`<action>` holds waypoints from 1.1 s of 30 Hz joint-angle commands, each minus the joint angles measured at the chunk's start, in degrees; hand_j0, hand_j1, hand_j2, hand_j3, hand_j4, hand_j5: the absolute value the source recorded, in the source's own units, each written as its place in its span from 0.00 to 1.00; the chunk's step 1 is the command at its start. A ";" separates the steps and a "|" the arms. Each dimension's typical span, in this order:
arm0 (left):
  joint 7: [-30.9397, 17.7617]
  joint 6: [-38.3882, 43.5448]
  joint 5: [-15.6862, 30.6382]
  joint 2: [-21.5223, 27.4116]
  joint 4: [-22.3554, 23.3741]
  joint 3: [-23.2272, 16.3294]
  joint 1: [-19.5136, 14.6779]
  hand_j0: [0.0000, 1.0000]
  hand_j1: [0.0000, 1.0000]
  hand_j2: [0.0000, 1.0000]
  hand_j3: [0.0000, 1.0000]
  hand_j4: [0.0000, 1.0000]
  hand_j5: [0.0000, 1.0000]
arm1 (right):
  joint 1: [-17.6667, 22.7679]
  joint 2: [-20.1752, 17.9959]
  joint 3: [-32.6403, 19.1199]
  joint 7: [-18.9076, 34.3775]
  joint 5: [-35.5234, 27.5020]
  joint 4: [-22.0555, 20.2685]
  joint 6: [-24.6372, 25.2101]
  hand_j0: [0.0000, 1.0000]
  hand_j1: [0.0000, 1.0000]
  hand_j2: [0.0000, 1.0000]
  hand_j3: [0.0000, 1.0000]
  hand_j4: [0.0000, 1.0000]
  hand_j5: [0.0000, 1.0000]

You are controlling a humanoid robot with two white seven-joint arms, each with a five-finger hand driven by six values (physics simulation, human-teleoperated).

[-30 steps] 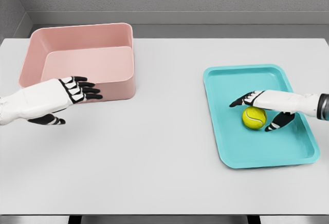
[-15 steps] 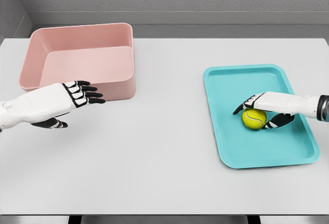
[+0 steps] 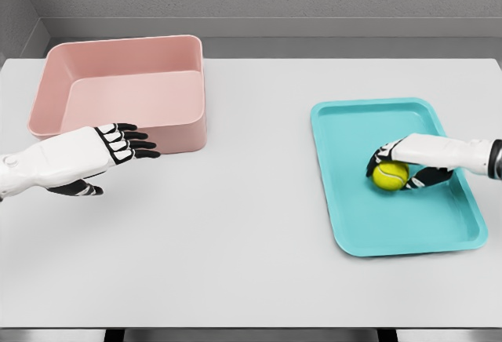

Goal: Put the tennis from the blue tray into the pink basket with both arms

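Since the earlier frame the right robot hand has curled tighter, now grasping the tennis ball in the blue tray. The ball is bright yellow-green, its far side hidden by fingers. The left robot hand hovers released, fingers straight, in front of the pink basket over the bench.

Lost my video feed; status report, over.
Right hand curled on tennis ball, in blue tray. Left hand open, hovering before pink basket. Path unobstructed.
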 commanded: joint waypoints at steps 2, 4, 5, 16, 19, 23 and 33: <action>0.03 0.07 0.37 0.11 0.03 0.01 0.00 1.00 1.00 1.00 1.00 1.00 1.00 | -0.35 -0.15 -0.29 -0.07 -0.39 -0.33 0.10 0.61 0.61 0.61 0.61 0.61 0.61; 0.03 0.07 0.37 0.20 0.03 0.01 0.00 1.00 1.00 1.00 1.00 1.00 1.00 | -0.88 -0.15 -0.29 -0.07 -0.47 -1.21 0.10 0.61 0.61 0.61 0.61 0.61 0.61; 0.03 0.07 0.37 0.20 0.03 0.01 0.00 1.00 1.00 1.00 1.00 1.00 1.00 | -0.97 -0.15 -0.29 -0.07 -0.47 -1.21 0.10 0.61 0.61 0.61 0.61 0.61 0.61; 0.03 0.07 0.37 0.29 0.03 0.10 0.00 1.00 1.00 1.00 1.00 1.00 1.00 | -1.93 0.47 -0.55 -0.51 -0.74 -5.52 0.10 0.61 0.61 0.61 0.61 0.61 0.61; 0.03 0.07 0.37 0.20 0.03 0.01 0.00 1.00 1.00 1.00 1.00 1.00 1.00 | -2.11 0.64 -0.64 -0.51 -0.82 -6.83 0.10 0.61 0.61 0.61 0.61 0.61 0.61; 0.03 0.07 0.28 0.20 0.03 0.01 0.00 1.00 1.00 1.00 1.00 1.00 1.00 | -2.55 1.70 -0.73 -0.59 -0.82 -7.89 0.10 0.61 0.61 0.61 0.61 0.61 0.61; 0.03 0.07 0.28 0.20 0.03 0.10 0.00 1.00 1.00 1.00 1.00 1.00 1.00 | -3.87 5.47 -0.90 -0.07 -0.82 -10.70 0.10 0.60 0.60 0.60 0.60 0.60 0.60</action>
